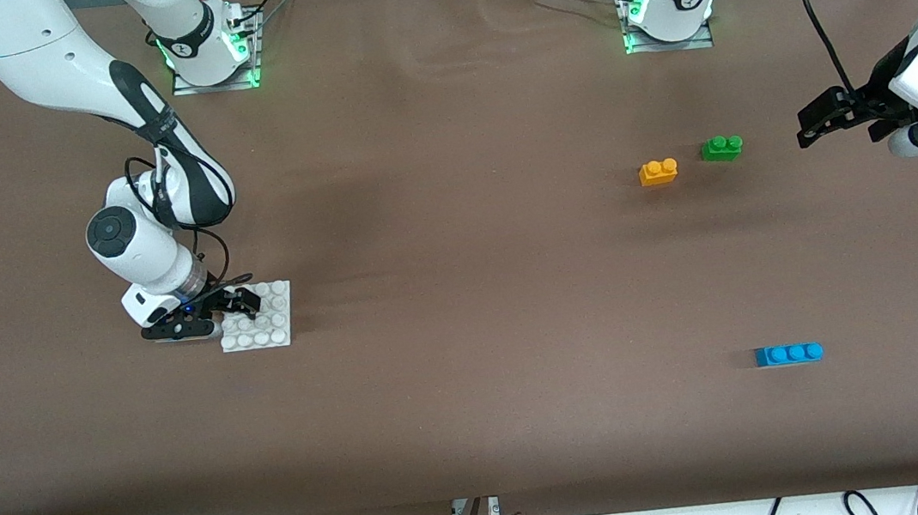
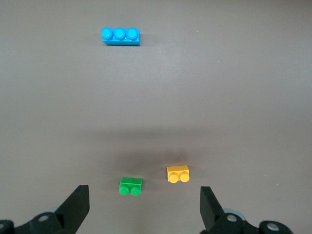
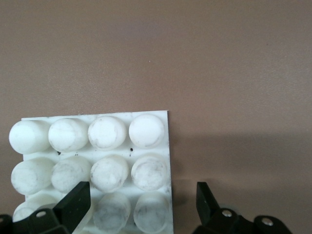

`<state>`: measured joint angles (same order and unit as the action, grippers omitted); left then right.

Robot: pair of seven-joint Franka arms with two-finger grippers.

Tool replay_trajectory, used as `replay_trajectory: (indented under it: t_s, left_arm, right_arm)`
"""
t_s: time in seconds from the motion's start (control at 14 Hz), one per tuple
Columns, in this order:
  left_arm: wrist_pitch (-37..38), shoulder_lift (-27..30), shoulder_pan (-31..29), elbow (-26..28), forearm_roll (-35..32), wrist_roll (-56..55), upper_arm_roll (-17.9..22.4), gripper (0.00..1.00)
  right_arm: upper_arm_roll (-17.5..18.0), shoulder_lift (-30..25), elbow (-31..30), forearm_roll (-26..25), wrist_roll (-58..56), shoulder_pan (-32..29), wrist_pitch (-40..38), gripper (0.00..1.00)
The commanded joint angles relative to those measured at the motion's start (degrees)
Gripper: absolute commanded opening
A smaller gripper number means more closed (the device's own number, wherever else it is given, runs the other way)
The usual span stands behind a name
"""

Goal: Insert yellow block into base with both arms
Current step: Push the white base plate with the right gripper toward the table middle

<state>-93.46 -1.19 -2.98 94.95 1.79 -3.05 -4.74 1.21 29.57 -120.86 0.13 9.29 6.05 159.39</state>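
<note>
The yellow block (image 1: pixel 658 172) (image 2: pixel 178 174) lies studs up on the brown table, toward the left arm's end, with nothing touching it. My left gripper (image 1: pixel 809 127) (image 2: pixel 145 195) hangs open over the table at that end, apart from the block and holding nothing. The white studded base (image 1: pixel 258 317) (image 3: pixel 97 156) lies flat toward the right arm's end. My right gripper (image 1: pixel 223 312) (image 3: pixel 141 192) is down at one edge of the base, open. One of its fingers (image 3: pixel 73 204) is over the studs and the other stands just off the plate's rim.
A green two-stud brick (image 1: pixel 722 148) (image 2: pixel 131 185) lies beside the yellow block, slightly farther from the front camera. A blue three-stud brick (image 1: pixel 789 354) (image 2: pixel 120 36) lies nearer to that camera. Brown table stretches between the base and the bricks.
</note>
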Motion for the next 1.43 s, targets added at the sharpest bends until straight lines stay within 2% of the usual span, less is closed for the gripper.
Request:
replay_trajectory:
  t_s: [0.0,0.29,0.93,1.36]
  left_arm:
    - [1.18,-0.65,-0.19,-1.70,-0.74,0.94,-0.27,1.00]
    - [1.26,-0.65,-0.19,-1.70,-0.74,0.94,-0.27,1.00]
    - [1.18,-0.65,-0.19,-1.70,-0.74,0.94,-0.27,1.00]
    - [1.18,-0.65,-0.10,-1.70,-0.74,0.94,-0.27,1.00]
  right_arm:
    - [0.55,0.31,-0.17,0.23,-0.14,-0.51,0.75,0.87]
    - [0.63,1.02,0.18,0.14,0.20,-0.51,0.75,0.76]
    - [3.71,4.62,2.99,0.49,1.08,0.37,3.64,0.77]
    - [3.36,6.73,7.21,0.23,14.25,9.85,3.12,0.77]
